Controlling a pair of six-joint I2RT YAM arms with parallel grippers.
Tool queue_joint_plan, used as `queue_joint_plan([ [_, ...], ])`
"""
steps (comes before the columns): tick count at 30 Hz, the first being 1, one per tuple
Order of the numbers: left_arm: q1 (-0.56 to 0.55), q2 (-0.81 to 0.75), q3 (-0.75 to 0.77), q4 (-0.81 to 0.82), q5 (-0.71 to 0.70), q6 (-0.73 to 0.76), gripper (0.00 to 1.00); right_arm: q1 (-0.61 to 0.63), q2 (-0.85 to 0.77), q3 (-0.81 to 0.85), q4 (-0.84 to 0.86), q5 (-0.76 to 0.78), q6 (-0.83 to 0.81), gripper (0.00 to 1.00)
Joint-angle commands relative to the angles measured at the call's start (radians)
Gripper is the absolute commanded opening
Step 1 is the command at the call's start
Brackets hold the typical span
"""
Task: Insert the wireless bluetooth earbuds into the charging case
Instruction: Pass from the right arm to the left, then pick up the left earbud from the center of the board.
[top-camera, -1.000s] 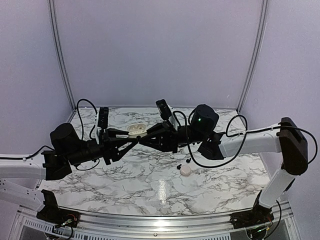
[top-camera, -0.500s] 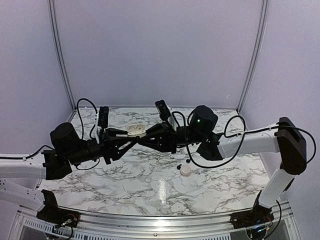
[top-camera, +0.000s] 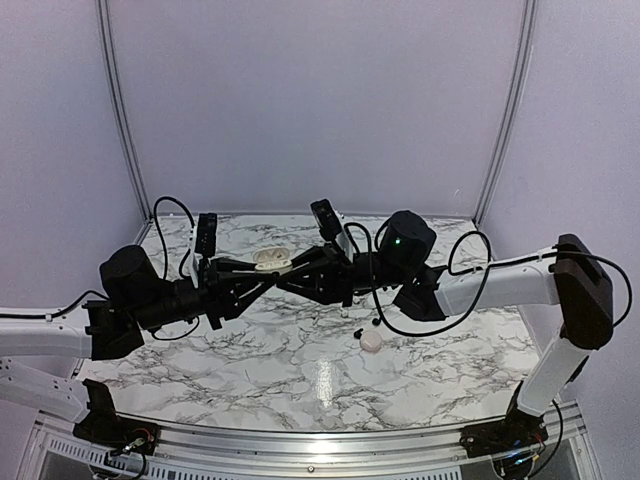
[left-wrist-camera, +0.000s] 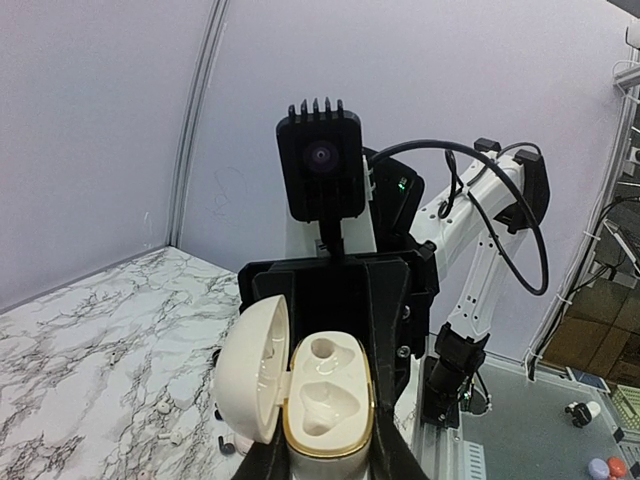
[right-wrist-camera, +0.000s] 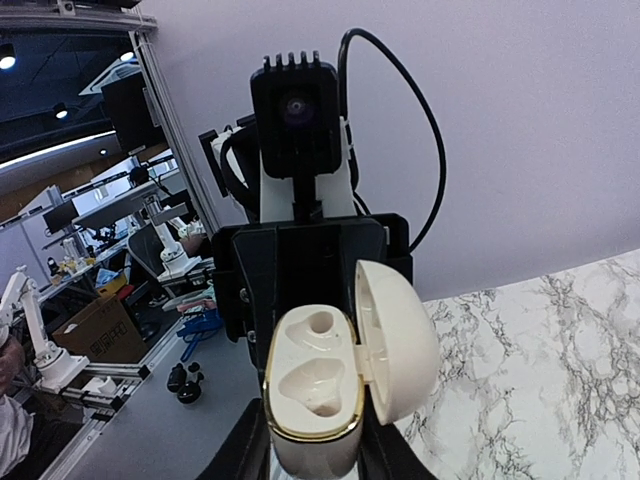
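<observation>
A cream charging case (top-camera: 270, 258) with a gold rim hangs above the back of the marble table (top-camera: 250, 350), where my two grippers meet. Its lid is swung open and both sockets (left-wrist-camera: 325, 385) are empty. My left gripper (left-wrist-camera: 325, 445) is shut on the case's lower body (left-wrist-camera: 330, 400). My right gripper (right-wrist-camera: 312, 445) also clamps the case (right-wrist-camera: 310, 385) from the opposite side. Tiny black earbuds (top-camera: 358, 332) lie on the table right of centre. In the left wrist view a black earbud (left-wrist-camera: 226, 445) shows below the lid.
A small round white piece (top-camera: 371, 341) lies beside the black buds. My left gripper (top-camera: 262, 276) and right gripper (top-camera: 292, 272) sit tip to tip, with their cables looping above the table. Purple walls close the back and sides.
The left gripper's fingers have drawn in onto the case. Both arms and the case have stayed almost in place.
</observation>
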Motion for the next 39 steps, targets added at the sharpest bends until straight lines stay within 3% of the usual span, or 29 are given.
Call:
queue_joint_plan([
  [1, 0.000, -0.031, -0.016, 0.029, -0.007, 0.051, 0.07, -0.020, -0.002, 0.005, 0.023, -0.022, 0.037, 0.35],
  [7, 0.000, -0.043, -0.040, 0.029, 0.021, 0.081, 0.04, -0.048, -0.034, 0.003, -0.023, -0.029, 0.028, 0.69],
  [10, 0.000, -0.049, -0.054, 0.028, 0.041, 0.094, 0.03, -0.056, -0.051, 0.022, -0.121, -0.007, -0.023, 0.77],
  [15, 0.000, -0.044, -0.060, 0.017, 0.077, 0.099, 0.03, -0.054, -0.044, 0.078, -0.237, 0.010, -0.070, 0.78],
  [28, -0.002, -0.015, -0.064, 0.001, 0.082, 0.132, 0.02, -0.059, -0.006, 0.183, -0.491, 0.133, -0.120, 0.69],
  [39, -0.001, -0.020, -0.089, -0.021, -0.002, 0.133, 0.02, -0.121, -0.093, 0.133, -0.484, 0.071, -0.141, 0.71],
])
